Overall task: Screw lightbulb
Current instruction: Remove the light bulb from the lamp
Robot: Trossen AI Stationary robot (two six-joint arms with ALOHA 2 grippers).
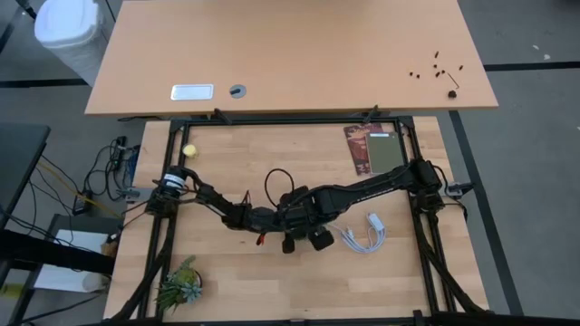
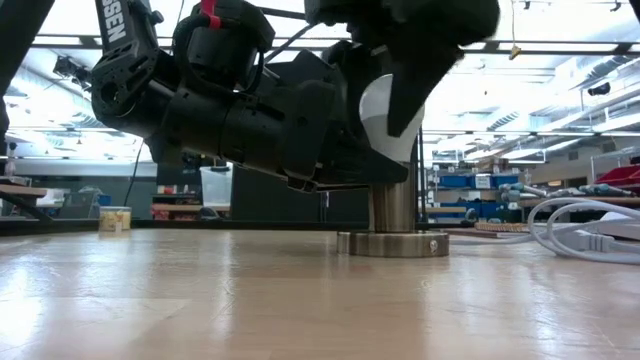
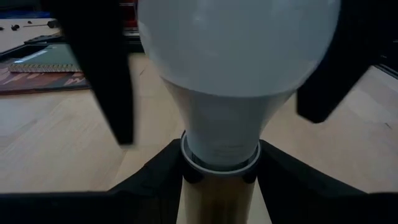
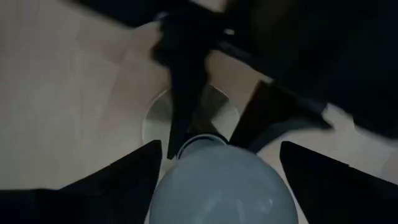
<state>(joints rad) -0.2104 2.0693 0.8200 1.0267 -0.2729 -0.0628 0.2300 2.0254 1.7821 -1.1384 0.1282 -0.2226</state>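
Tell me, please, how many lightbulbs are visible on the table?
1. The lightbulb stands upright in the metal socket at mid-table, between both grippers. Others may hide under the arms.

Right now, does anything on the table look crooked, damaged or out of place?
Nothing stands out. The lightbulb sits upright in the socket, whose stem the left gripper holds, while the right gripper's fingers stand around the bulb. The white cord lies loosely beside them.

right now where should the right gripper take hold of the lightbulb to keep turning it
Grip the lightbulb around its wide white dome, coming straight down from above. It stands upright in the brass socket post, whose neck the left gripper flanks, so only the round top is free. The right gripper sits there, fingers apart.
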